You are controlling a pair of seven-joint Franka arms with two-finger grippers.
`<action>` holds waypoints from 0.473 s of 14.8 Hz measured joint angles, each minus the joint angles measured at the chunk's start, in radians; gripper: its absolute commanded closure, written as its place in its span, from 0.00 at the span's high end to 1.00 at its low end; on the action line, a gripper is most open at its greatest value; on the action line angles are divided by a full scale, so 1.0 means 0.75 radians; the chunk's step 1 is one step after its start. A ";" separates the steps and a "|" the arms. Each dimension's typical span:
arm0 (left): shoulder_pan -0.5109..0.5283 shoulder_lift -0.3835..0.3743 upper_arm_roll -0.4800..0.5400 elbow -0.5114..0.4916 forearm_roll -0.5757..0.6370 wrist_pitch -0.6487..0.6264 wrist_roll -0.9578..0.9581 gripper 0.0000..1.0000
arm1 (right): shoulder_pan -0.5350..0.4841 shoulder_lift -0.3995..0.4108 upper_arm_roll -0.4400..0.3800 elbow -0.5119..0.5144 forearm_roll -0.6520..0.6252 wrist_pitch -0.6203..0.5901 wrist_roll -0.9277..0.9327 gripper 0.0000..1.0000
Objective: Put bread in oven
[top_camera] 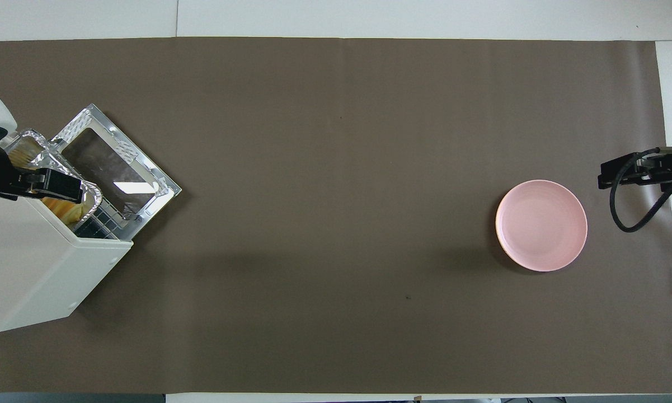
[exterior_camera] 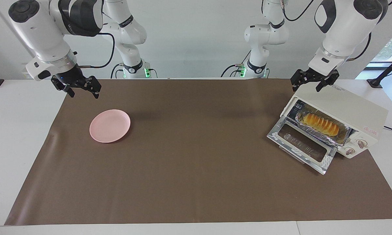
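The golden bread (exterior_camera: 321, 123) lies in a crinkled foil tray (exterior_camera: 328, 137) on the rack inside the cream-white oven (exterior_camera: 352, 105), at the left arm's end of the table. The oven's glass door (exterior_camera: 301, 147) hangs open, flat toward the mat. My left gripper (exterior_camera: 306, 86) hovers open and empty over the oven's top corner. In the overhead view the left gripper (top_camera: 45, 186) covers part of the bread (top_camera: 62, 209) and the oven (top_camera: 33, 268). Beside the pink plate, my right gripper (exterior_camera: 84, 93) hangs open and empty over the mat's edge, and the right gripper (top_camera: 621, 173) shows plainly in the overhead view.
A round pink plate (exterior_camera: 110, 125) (top_camera: 541, 225) sits bare on the brown mat (exterior_camera: 196, 156) toward the right arm's end. The oven's two knobs (exterior_camera: 361, 143) face away from the robots. A black cable (top_camera: 626, 212) loops by the right gripper.
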 measured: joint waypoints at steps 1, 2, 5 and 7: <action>0.000 0.001 0.000 0.000 -0.008 0.001 0.000 1.00 | 0.000 0.000 0.000 0.000 0.000 0.000 0.000 1.00; 0.001 0.004 0.000 0.000 -0.026 0.001 0.000 1.00 | 0.000 0.000 0.000 0.000 0.000 0.000 0.000 1.00; 0.009 0.020 0.000 0.004 -0.042 0.002 0.000 1.00 | 0.000 0.000 0.000 0.000 0.000 0.000 0.000 1.00; 0.015 0.025 0.000 0.004 -0.043 0.002 0.000 1.00 | 0.000 0.000 0.000 0.000 0.000 0.000 0.000 1.00</action>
